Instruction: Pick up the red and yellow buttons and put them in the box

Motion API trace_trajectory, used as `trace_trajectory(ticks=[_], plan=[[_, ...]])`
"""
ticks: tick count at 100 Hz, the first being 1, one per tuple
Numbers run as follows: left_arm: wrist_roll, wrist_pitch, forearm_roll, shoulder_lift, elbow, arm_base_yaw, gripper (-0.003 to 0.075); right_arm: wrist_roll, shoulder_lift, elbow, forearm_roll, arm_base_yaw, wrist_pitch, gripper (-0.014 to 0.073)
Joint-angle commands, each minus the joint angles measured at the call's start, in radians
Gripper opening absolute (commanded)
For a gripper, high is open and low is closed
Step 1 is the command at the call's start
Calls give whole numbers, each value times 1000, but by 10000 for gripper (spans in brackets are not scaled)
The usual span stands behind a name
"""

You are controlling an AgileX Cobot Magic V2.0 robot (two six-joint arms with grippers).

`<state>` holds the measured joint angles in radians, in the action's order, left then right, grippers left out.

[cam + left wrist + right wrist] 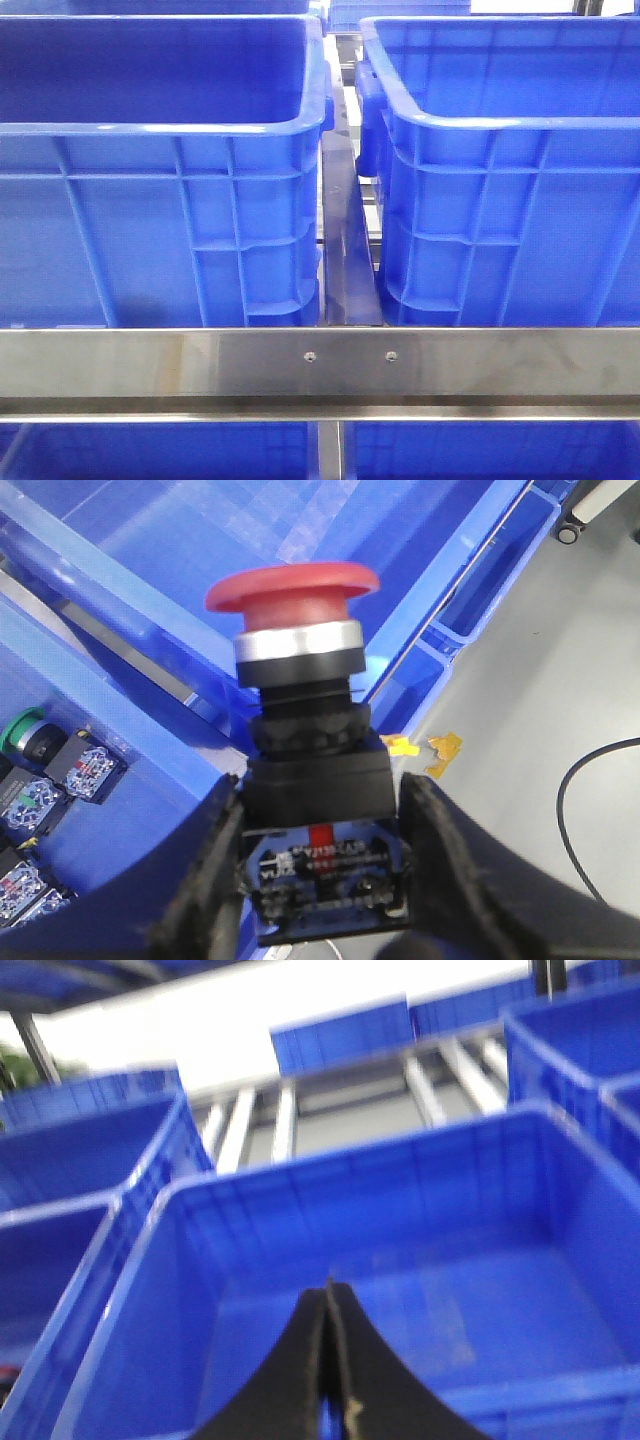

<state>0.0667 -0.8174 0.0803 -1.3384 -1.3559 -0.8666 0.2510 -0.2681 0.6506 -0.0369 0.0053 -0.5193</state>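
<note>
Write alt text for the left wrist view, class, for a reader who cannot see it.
The left claw is shut on a red button, a mushroom-capped push switch with a silver collar and black body, held upright between two black fingers. Behind it are blue crates, one holding more switches, including a green button; grey floor with a black cable lies alongside.
</note>
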Motion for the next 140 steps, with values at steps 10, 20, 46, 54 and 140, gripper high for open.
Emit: trace_trajectory(ticks=[10, 20, 46, 54, 140], plan=[[-1, 63, 13, 26, -28, -7, -19, 2, -174, 170, -92, -2, -148, -68], [-1, 63, 13, 26, -28, -7, -19, 2, -230, 176, -140, -2, -141, -68], [-1, 63, 13, 26, -28, -7, -19, 1, -303, 176, -237, -2, -147, 50], [-1, 63, 13, 26, -28, -7, -19, 1, -306, 176, -247, -2, -150, 147], [-1, 63, 13, 26, -28, -7, -19, -864, -654, 177, -1441, 2, -326, 539]])
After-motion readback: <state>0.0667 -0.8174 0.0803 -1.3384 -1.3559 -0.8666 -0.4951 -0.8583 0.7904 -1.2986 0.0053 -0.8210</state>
